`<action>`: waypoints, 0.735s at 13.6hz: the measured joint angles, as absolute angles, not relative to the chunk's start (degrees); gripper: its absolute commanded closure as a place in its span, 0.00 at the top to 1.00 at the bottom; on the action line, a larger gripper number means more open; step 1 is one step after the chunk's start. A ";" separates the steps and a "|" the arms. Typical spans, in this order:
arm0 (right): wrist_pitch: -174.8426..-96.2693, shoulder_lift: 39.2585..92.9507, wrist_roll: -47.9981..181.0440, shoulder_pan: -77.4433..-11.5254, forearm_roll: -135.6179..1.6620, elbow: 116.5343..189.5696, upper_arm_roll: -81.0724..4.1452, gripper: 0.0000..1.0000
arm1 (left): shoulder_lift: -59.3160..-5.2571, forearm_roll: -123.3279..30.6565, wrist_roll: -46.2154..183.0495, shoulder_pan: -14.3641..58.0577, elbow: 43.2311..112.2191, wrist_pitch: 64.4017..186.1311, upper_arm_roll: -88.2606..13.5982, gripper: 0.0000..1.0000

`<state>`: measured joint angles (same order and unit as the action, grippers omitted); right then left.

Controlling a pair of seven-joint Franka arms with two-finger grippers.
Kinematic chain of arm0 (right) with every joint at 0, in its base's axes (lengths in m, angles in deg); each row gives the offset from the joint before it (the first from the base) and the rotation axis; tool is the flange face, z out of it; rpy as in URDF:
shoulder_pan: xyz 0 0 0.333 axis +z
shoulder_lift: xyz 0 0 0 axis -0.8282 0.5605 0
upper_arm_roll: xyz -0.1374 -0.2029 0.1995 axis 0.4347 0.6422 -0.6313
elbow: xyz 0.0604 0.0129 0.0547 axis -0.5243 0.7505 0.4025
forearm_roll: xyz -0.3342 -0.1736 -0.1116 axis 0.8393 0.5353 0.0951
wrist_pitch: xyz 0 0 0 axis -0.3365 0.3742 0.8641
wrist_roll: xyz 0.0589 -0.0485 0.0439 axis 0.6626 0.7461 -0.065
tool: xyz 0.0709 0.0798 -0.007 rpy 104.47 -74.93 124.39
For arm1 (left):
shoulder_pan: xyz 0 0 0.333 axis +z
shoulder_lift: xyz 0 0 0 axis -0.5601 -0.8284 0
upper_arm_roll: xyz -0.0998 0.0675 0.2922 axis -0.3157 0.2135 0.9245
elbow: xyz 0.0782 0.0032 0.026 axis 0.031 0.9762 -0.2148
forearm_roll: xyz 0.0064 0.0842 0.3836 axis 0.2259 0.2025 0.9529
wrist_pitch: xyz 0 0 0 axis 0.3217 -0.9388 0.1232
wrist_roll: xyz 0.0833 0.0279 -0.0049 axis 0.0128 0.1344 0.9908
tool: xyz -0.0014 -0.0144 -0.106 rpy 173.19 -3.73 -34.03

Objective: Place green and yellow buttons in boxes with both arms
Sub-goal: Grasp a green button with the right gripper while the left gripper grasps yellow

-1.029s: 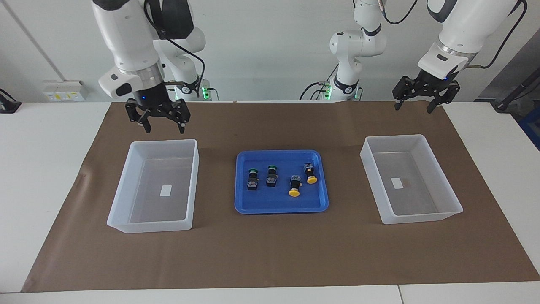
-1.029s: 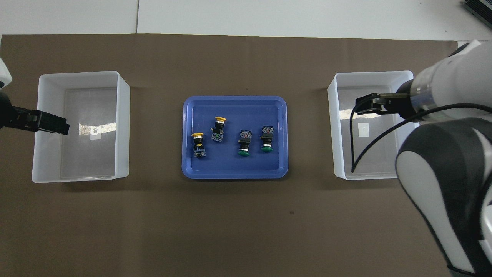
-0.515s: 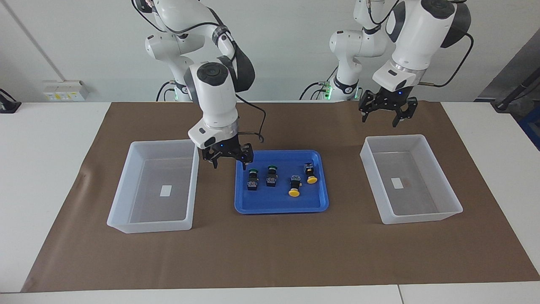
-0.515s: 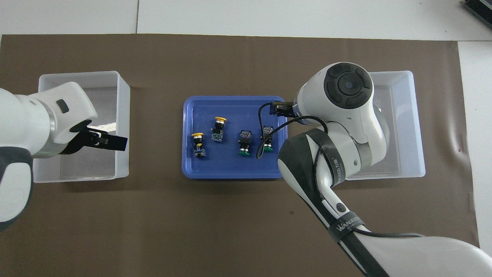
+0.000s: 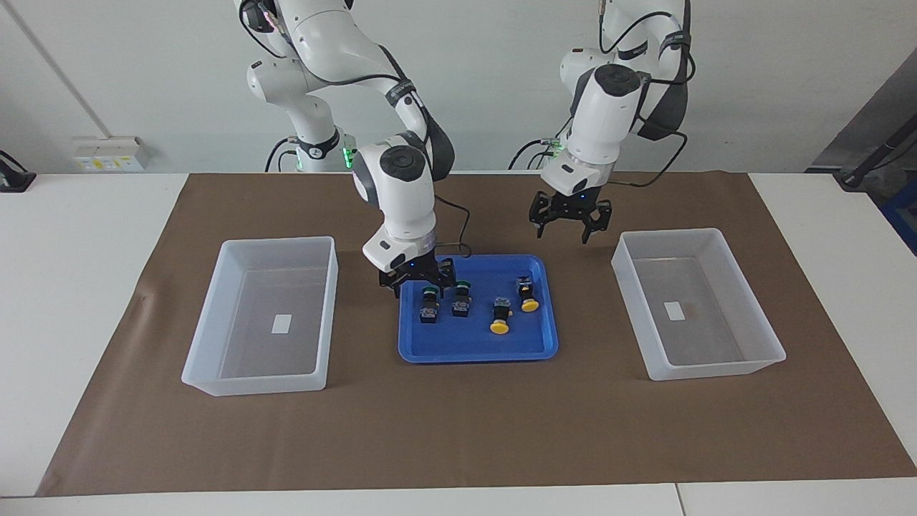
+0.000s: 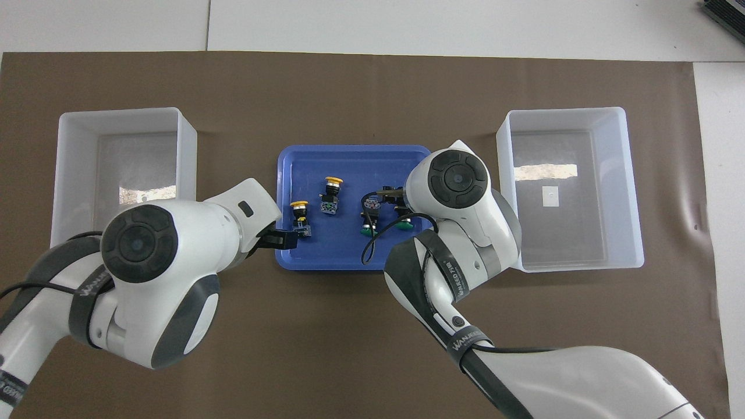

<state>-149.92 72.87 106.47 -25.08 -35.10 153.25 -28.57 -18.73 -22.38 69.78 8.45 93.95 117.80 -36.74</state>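
Translucent plastic boxes (image 5: 272,315), glossy blue plastic tray (image 5: 478,351), matt brown paper mat (image 5: 458,430).

Our right arm (image 5: 397,179) bends steeply down, wrist vertical, its right gripper (image 5: 418,278) low with fingers (image 5: 396,284) spread apart. Our left arm (image 5: 609,107) also folds downward; its left gripper (image 5: 569,223) hangs higher in the air, fingers parted.
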 measured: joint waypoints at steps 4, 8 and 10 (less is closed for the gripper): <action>-152.17 76.03 106.47 -24.52 -35.10 153.25 -28.57 0.72 | -23.24 -22.38 72.71 6.59 98.67 131.14 -36.69 1.00; -152.35 76.46 106.47 -24.43 -35.10 153.25 -28.57 0.53 | -29.04 -22.37 75.19 5.24 99.48 139.47 -36.69 1.00; -153.00 76.80 106.47 -24.40 -35.10 153.25 -28.57 0.00 | -31.76 -22.37 75.45 5.24 99.45 141.67 -36.46 0.98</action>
<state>-153.00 76.80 106.47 -24.40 -35.10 153.25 -28.57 -31.76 -22.37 75.45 5.24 99.45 141.67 -36.46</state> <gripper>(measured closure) 0.352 0.000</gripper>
